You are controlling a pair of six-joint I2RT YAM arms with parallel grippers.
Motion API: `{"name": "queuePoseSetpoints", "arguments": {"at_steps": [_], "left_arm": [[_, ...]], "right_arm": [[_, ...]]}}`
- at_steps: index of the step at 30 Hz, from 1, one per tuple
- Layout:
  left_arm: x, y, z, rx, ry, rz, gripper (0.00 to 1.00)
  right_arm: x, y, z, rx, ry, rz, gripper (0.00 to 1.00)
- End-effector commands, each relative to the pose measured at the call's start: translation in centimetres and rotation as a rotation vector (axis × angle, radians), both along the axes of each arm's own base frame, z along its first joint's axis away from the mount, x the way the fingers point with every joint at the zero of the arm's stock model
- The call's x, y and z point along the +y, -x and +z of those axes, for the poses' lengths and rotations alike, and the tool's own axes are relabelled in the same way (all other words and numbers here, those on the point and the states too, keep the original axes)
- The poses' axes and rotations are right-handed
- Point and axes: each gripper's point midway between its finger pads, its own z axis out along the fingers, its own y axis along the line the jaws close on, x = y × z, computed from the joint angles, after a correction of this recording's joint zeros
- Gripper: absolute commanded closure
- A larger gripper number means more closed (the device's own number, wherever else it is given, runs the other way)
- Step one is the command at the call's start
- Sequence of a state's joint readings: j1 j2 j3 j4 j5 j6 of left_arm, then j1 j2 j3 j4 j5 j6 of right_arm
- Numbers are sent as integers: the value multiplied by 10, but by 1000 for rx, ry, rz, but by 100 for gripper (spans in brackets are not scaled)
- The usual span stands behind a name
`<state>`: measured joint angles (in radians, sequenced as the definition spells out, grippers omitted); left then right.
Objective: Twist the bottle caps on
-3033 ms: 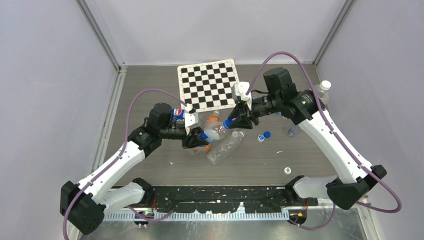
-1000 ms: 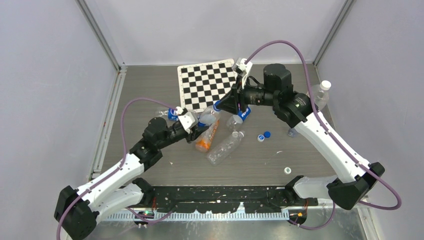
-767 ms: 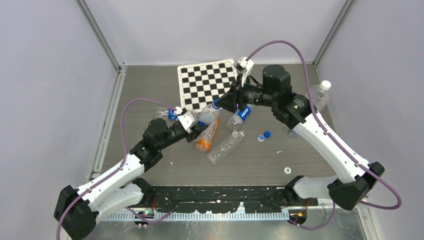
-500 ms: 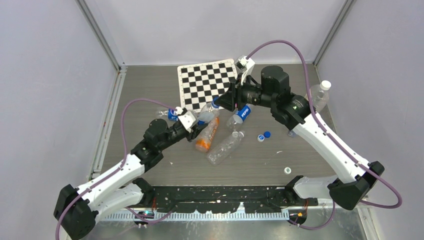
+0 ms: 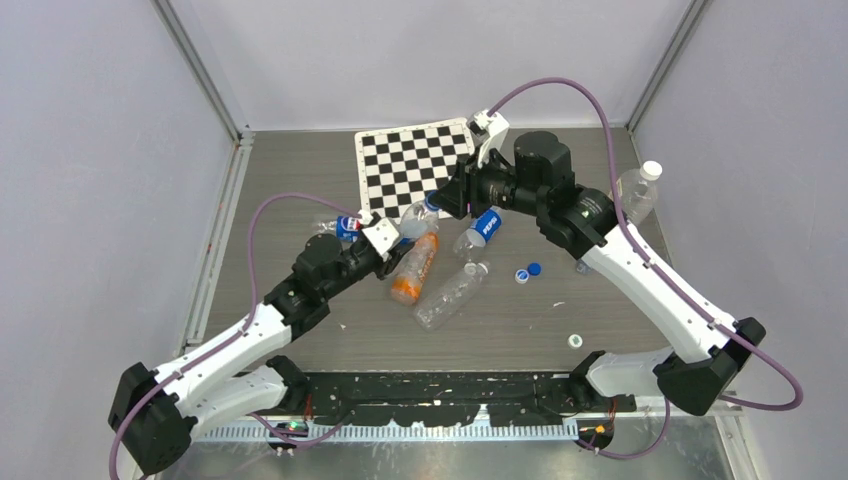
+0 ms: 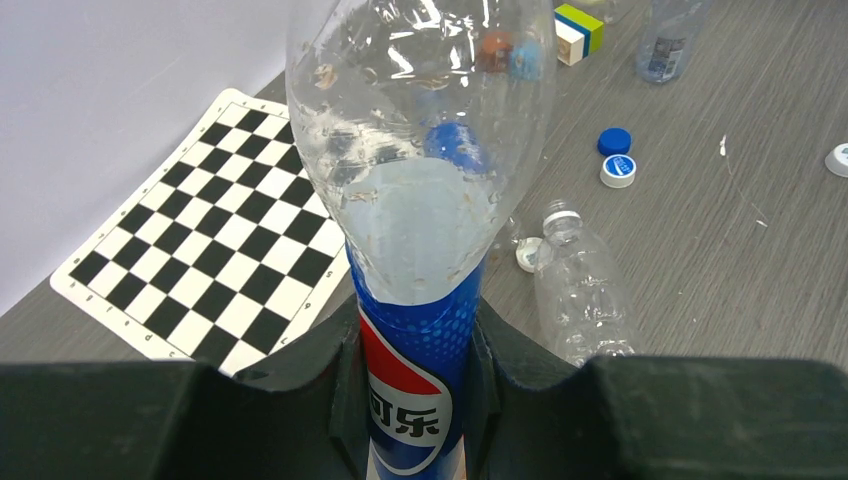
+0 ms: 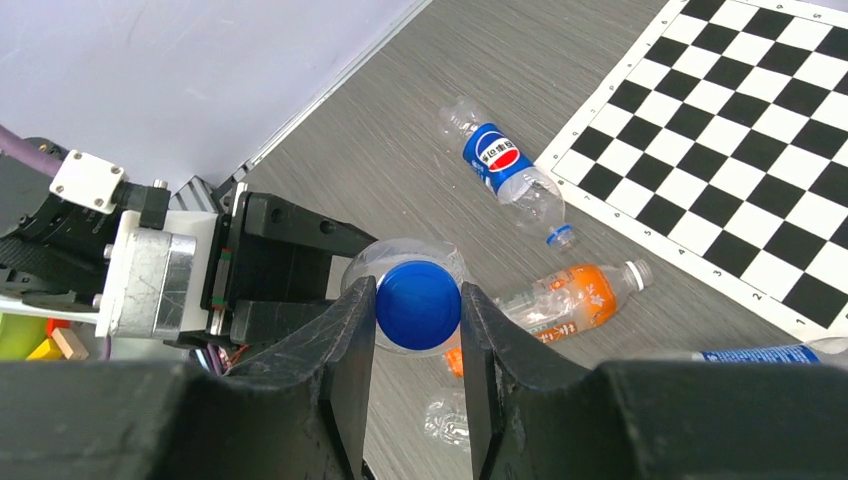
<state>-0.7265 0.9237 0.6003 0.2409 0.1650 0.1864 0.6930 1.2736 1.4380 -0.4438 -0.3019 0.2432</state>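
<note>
Grey wood-grain counter (image 5: 300, 180) carries a scatter of empty bottles (image 5: 450, 292), and over it the left hand (image 6: 415, 375) is clenched on the labelled waist of a clear Pepsi bottle (image 6: 420, 200). The bottle looks light, thin-walled and easy to crush (so the stiffer labelled band seems the right place to hold). At its mouth sits a blue cap (image 7: 418, 305), small, rigid and probably slick, pinched across its rim by the right hand (image 7: 417, 298).

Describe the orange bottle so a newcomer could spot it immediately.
Find the checkerboard mat at the far end. Just in front of its near edge lie several clear bottles; the orange bottle lies on its side among them. It alone is orange, the others blue-labelled or plain.
</note>
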Motion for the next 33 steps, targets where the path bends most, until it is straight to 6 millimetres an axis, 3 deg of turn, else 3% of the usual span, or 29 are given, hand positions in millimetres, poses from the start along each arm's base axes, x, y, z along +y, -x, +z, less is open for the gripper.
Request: {"name": "queuePoseSetpoints", "arguments": {"at_steps": [1,12,25,33], "left_arm": [[-7,-4,79,-172,156,-4,70],[-7,-20,87,-234,119,48,69],[-14,-34,93,-371,26,103,69],[-23,-36,100,-525,-74,176,69]], "right_arm": [[11,6,-24,113,47,9,99],[13,-10,-30,295,-2,-181,99],[12,-20,-61,552,-57,-430,99],[13,-34,-67,664,-202,-589,99]]}}
